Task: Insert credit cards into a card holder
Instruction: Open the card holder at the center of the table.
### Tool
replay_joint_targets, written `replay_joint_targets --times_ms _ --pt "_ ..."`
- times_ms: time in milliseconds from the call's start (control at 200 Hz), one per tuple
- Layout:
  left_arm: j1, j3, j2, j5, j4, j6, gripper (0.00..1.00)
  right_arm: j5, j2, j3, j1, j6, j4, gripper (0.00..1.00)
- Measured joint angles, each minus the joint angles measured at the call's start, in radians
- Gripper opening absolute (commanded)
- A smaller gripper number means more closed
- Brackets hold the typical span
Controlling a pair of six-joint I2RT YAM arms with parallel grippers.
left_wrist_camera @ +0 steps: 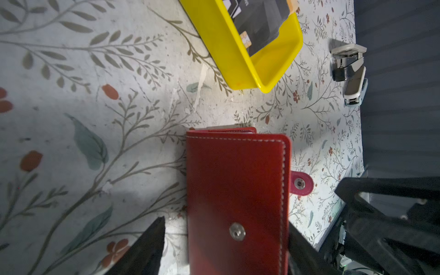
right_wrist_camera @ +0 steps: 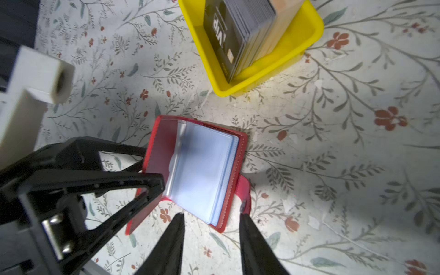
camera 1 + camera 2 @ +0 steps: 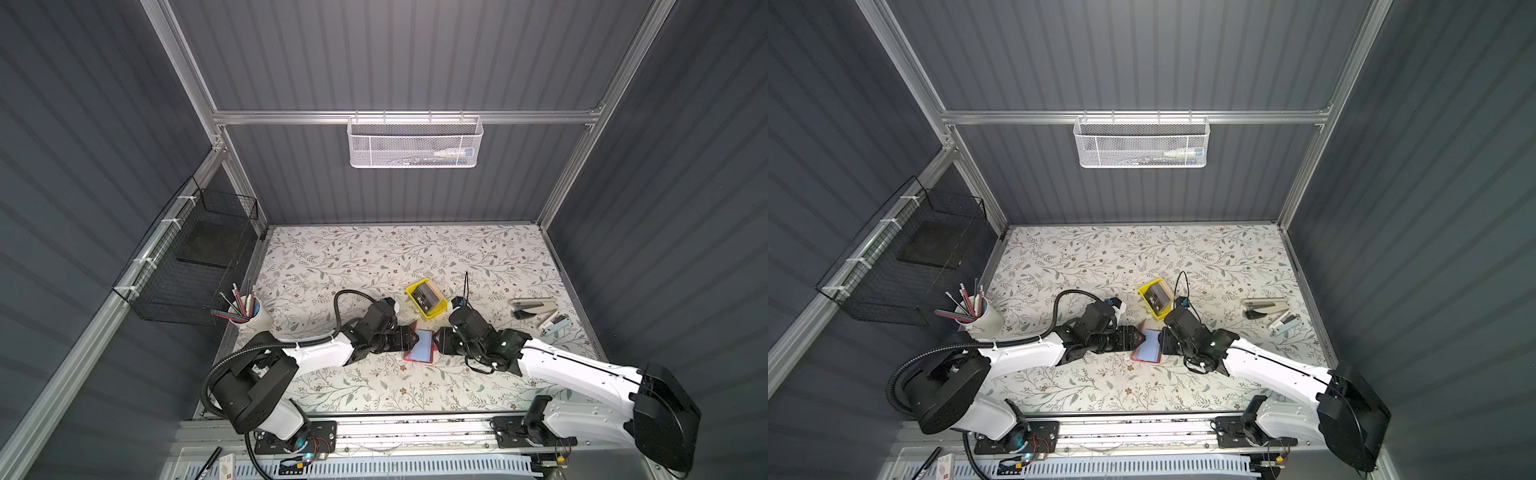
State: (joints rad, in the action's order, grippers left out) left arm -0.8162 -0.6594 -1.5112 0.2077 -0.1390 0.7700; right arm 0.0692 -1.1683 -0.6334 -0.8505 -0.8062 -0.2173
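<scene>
The red card holder [image 3: 419, 348] [image 3: 1147, 348] lies open on the table, its bluish clear sleeves [image 2: 202, 171] facing up. Its one cover [image 1: 238, 190] stands raised between the jaws of my left gripper [image 1: 226, 223] [image 3: 414, 338]. These are open: one finger touches the stitched edge, while the other stands off with a gap. My right gripper [image 2: 211, 215] [image 3: 435, 341] is open and empty at the holder's opposite edge, one fingertip by the snap strap [image 2: 245, 195]. The credit cards [image 2: 238, 31] [image 3: 428, 297], dark with white lettering, stand stacked in a yellow tray [image 2: 273, 69] just behind.
A stapler [image 3: 534, 307] and a smaller white one [image 3: 555, 324] lie at the right. A cup of pens [image 3: 253, 313] stands at the left edge. A black wire basket [image 3: 199, 257] hangs on the left wall, a white mesh basket [image 3: 415, 141] on the back wall.
</scene>
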Motion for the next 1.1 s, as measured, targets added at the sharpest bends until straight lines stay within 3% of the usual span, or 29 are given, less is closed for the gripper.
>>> replay_joint_targets --times_ms 215,430,800,1101 --pt "0.019 0.007 0.021 0.011 -0.012 0.0 0.72 -0.085 -0.018 -0.001 0.0 -0.005 0.084 0.33" --pt "0.042 0.012 0.06 0.014 0.008 -0.009 0.71 -0.174 -0.152 -0.022 -0.001 -0.003 0.146 0.25" --pt "0.069 0.016 0.095 0.033 0.054 -0.026 0.68 -0.211 -0.294 -0.072 -0.002 -0.005 0.201 0.21" --pt "0.072 0.016 0.168 0.051 0.134 -0.058 0.59 -0.24 -0.386 -0.089 -0.002 -0.007 0.255 0.19"
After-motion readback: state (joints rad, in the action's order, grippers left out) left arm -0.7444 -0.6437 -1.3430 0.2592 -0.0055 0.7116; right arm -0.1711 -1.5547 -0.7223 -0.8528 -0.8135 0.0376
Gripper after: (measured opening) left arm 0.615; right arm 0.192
